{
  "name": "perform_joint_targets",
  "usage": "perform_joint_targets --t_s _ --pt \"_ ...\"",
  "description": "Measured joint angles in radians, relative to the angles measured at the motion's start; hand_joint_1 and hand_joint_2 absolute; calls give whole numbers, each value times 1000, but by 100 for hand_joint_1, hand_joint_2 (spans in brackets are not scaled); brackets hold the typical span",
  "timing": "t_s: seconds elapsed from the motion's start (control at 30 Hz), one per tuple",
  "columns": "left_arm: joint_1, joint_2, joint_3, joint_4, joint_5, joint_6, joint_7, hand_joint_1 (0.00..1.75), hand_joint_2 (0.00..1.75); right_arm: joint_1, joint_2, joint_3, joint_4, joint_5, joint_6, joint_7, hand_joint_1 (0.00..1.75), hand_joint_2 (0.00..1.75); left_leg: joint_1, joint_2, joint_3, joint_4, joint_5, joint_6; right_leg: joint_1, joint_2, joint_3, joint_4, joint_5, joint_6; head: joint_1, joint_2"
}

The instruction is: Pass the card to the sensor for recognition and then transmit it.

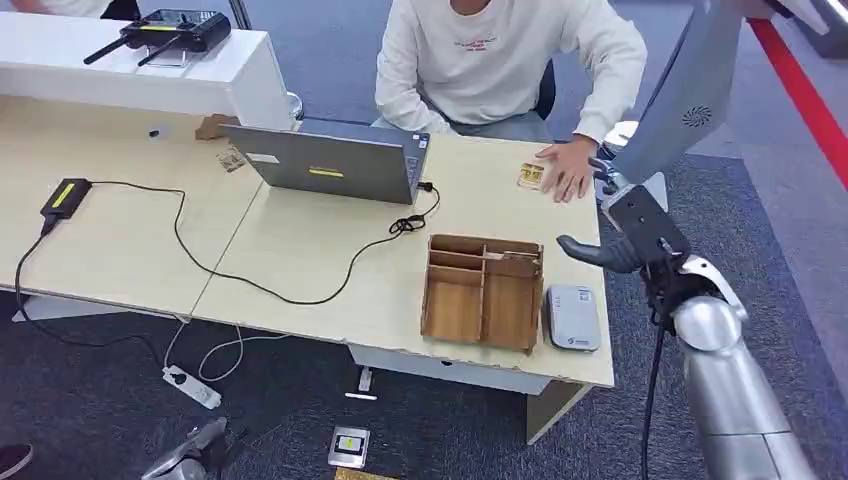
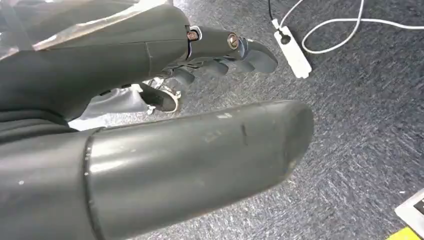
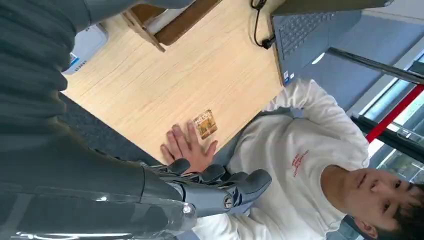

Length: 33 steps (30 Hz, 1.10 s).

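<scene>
A small yellow-brown card (image 1: 531, 176) lies flat on the light wooden table (image 1: 330, 270) near its far right edge. A person's hand (image 1: 568, 170) rests on the table right beside the card. My right hand (image 1: 622, 225) hovers at the table's right edge, just short of that hand, fingers apart and holding nothing. The right wrist view shows the card (image 3: 205, 124), the person's hand (image 3: 187, 147) and my right hand (image 3: 215, 187) close to it. The grey-white sensor (image 1: 571, 317) lies near the front right corner. My left hand (image 2: 165, 65) hangs over the carpet, empty.
A wooden compartment box (image 1: 484, 290) stands just left of the sensor. A grey laptop (image 1: 335, 165) with a black cable sits mid-table. The person in a white sweater (image 1: 500, 60) sits behind the table. A power strip (image 2: 292, 50) lies on the floor.
</scene>
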<state>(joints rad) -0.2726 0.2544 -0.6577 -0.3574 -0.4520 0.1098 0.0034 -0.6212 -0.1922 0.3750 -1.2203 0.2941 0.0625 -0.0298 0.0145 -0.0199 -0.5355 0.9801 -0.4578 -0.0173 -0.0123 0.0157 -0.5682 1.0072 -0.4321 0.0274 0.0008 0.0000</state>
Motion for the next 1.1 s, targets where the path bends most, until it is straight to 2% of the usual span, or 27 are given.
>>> perform_joint_targets --t_s 0.13,0.4,0.5,0.7,0.9,1.1 --pt "-2 0 0 1 -10 6 5 0 0 12 -2 24 -4 122 9 3 0 175 0 0 0 0 0 0 0 0 0 0 0 0 0 0" --pt "-26 -1 -2 1 -49 4 19 0 0 18 21 129 19 443 -72 -21 0 175 1 0 -1 0 0 0 0 0 0 0 0 0 0 0" --pt "-35 -3 -3 1 -63 -3 21 0 0 -8 42 153 67 521 -109 -34 0 175 1 0 0 0 0 0 0 0 0 0 0 0 0 0" --pt "-39 -8 -5 1 -73 -13 21 0 0 -58 89 170 174 555 -157 -71 0 175 0 0 0 0 0 0 0 0 0 0 0 0 0 0" --pt "-42 -9 -8 1 -80 -36 17 0 0 -76 105 179 232 560 -152 -73 0 175 0 0 0 0 0 0 0 0 0 0 0 0 0 0" --pt "-56 -9 -11 1 -95 -53 20 0 0 -79 104 179 275 558 -134 -47 0 175 0 0 0 0 0 0 0 0 0 0 0 0 0 0"
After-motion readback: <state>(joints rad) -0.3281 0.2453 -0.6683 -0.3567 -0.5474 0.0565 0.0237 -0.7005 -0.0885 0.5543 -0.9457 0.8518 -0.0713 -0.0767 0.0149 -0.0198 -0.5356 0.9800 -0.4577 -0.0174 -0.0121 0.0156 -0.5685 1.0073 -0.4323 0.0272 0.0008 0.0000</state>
